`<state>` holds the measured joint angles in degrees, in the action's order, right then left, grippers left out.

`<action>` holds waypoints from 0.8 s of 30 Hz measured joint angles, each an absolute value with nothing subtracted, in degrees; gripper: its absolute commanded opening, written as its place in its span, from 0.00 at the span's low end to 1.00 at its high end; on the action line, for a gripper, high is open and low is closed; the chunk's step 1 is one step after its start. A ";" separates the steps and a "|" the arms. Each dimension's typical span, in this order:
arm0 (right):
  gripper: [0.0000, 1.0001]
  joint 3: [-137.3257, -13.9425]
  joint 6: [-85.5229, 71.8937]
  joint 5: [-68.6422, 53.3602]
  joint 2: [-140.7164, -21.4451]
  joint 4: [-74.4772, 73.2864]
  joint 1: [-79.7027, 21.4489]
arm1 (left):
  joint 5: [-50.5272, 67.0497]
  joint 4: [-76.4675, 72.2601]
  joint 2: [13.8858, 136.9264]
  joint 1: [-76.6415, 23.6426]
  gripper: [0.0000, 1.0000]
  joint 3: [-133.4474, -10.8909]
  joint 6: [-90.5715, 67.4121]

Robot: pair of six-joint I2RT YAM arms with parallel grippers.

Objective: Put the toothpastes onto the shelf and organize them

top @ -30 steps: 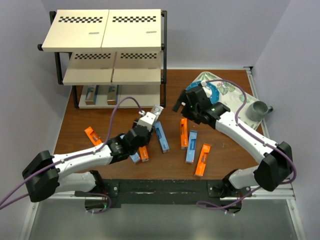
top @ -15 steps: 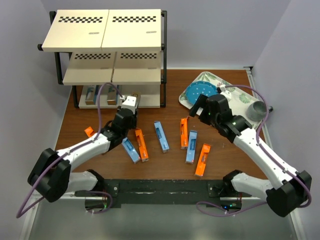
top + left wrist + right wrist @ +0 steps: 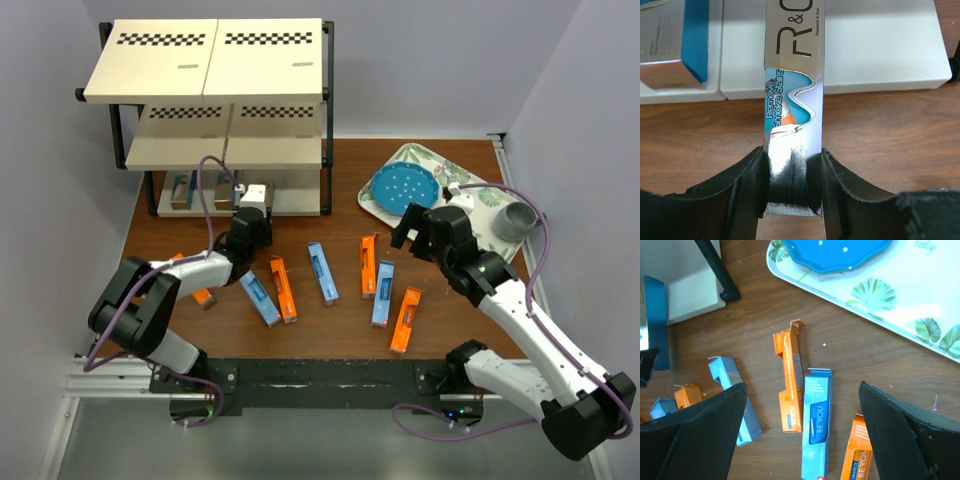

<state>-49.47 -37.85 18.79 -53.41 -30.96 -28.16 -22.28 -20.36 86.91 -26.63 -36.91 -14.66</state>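
toothpaste carton (image 3: 792, 75), silver, gripped by left claw (image 3: 792, 185), points lengthwise over shelf's bottom board (image 3: 880, 50) to sit beside stored ones (image 3: 675, 45); right claw (image 3: 800, 412) gapes wide above loose cartons (image 3: 817, 425) on counter (image 3: 890, 372).

The silver carton (image 3: 794, 100) in the left wrist view bears large black "R&" followed by a round letter cut off by the frame edge, small print "Research & Oral" beside it, and "Remove Smoke Stains" on its blue band. In the right wrist view, "BE YOU" runs lengthwise on a light blue carton (image 3: 816, 430), the orange carton (image 3: 790, 385) beside it, and another orange carton (image 3: 856, 460) at the bottom edge
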 measured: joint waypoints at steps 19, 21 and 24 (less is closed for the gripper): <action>0.99 -46.54 -37.76 18.44 -52.05 -30.61 -28.05 | -21.19 -30.30 96.73 -25.82 0.71 -44.36 -17.12; 0.98 -46.54 -37.74 18.46 -52.05 -30.63 -28.03 | -21.17 -30.72 97.21 -25.43 0.76 -44.56 -17.63; 0.98 -46.54 -37.69 18.44 -52.05 -30.63 -28.03 | -20.71 -30.76 97.32 -25.12 0.83 -44.69 -18.55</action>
